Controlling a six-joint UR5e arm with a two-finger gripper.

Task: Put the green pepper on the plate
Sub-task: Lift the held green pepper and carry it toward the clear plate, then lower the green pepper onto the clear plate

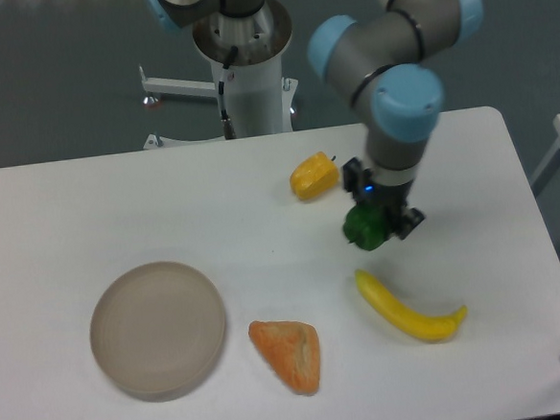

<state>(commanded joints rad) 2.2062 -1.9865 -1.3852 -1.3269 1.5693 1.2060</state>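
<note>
Jaws clamped on the pepper point(363, 229), the gripper point(381, 219) holds it above the table point(116, 202), near the yellow pepper point(314, 176). It is small, glossy, dark green and lobed. The grey-beige plate point(158, 329) lies well apart, front left.

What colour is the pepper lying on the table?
Yellow-orange pepper, in the fixed camera view.
</note>
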